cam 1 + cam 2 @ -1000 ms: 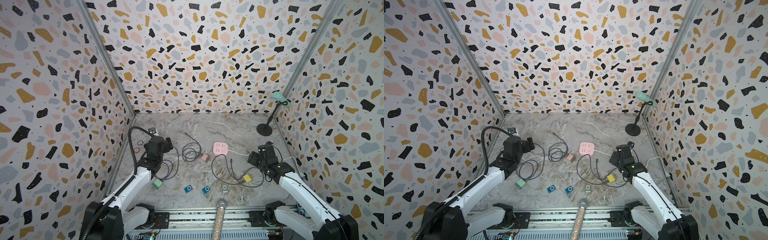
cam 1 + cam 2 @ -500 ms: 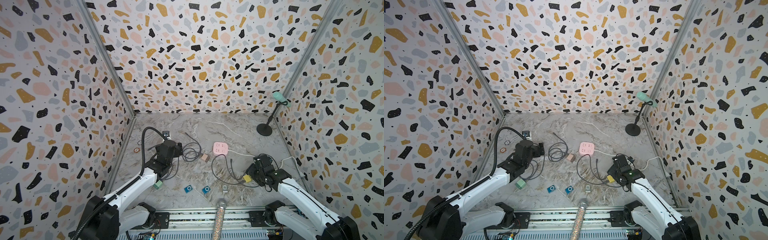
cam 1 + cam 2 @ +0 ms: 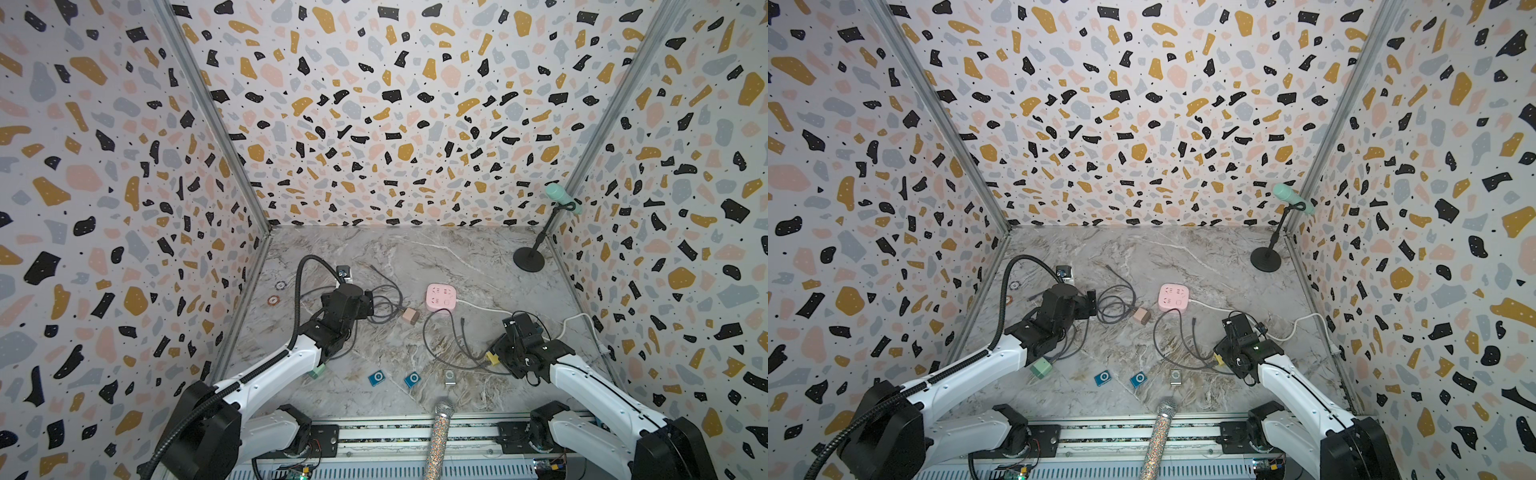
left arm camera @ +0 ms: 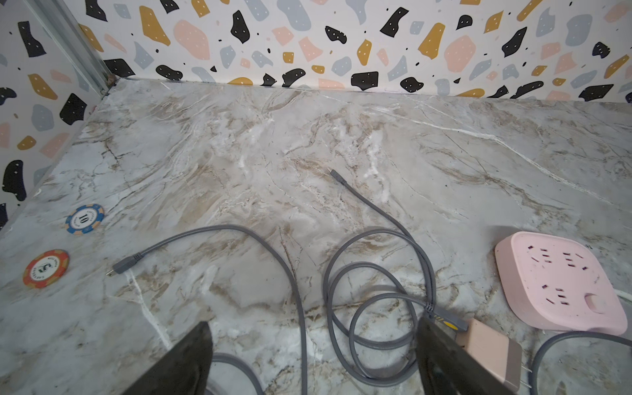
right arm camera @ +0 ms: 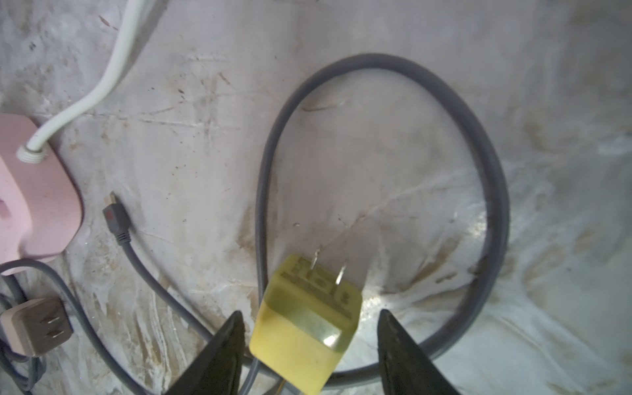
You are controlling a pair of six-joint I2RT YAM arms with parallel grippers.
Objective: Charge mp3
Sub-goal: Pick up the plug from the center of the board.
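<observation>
**Low on the right, a yellow plug waits between open fingers**

Low on the right side of a top view sits the yellow plug (image 3: 492, 357). The right gripper (image 5: 310, 313) hangs just over it. Its two black fingers (image 5: 212, 359) stand one on each side of the plug, with a thin gap on both sides. So it is open and not squeezing. The plug's two metal pins point straight away from the gripper, and its long side runs the same way as the fingers. I think the fingers only need to shut to grab it. A grey cable (image 5: 376, 58) loops out from the plug.

The pink power strip (image 3: 442, 296) lies up and to the left of the plug in both top views. The right arm is much nearer to the plug than the left arm.

The left gripper (image 4: 313, 323) is wide open too. It holds nothing and sits near a tan plug (image 4: 489, 349).

Two blue music players (image 3: 377, 378) and a silver music player (image 3: 449, 376) lie flat in the lower middle. No cable is in them.
</observation>
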